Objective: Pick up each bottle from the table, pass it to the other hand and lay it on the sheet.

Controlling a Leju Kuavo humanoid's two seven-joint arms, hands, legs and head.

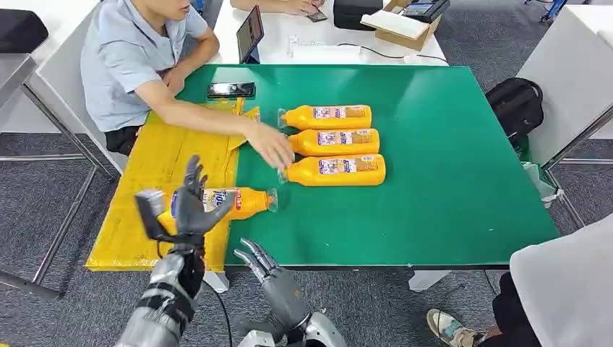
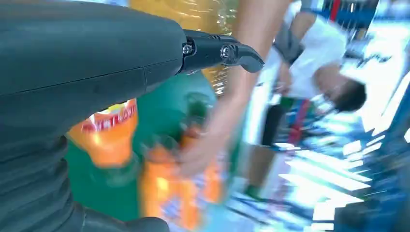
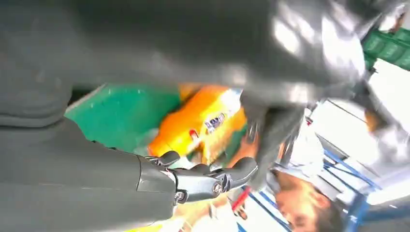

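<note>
The left hand [image 1: 191, 206] hovers with fingers spread, holding nothing, over an orange plastic bottle [image 1: 235, 202] lying across the yellow sheet's [image 1: 137, 217] right edge. The right hand [image 1: 264, 264], fingers apart and empty, sits just off the green table's [image 1: 448, 181] near edge. A person's hand [image 1: 271, 147] is at the necks of two of three more orange bottles [image 1: 332, 143] mid-table.

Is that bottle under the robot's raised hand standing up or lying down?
Lying down: the bottle rests on its side across the yellow sheet's edge, cap pointing right.

You see a green table [image 1: 434, 181] carrying a yellow sheet [image 1: 155, 173], three orange bottles [image 1: 334, 144] and what looks like a phone [image 1: 231, 90]. A fourth bottle [image 1: 242, 202] lies across the sheet's edge.
</note>
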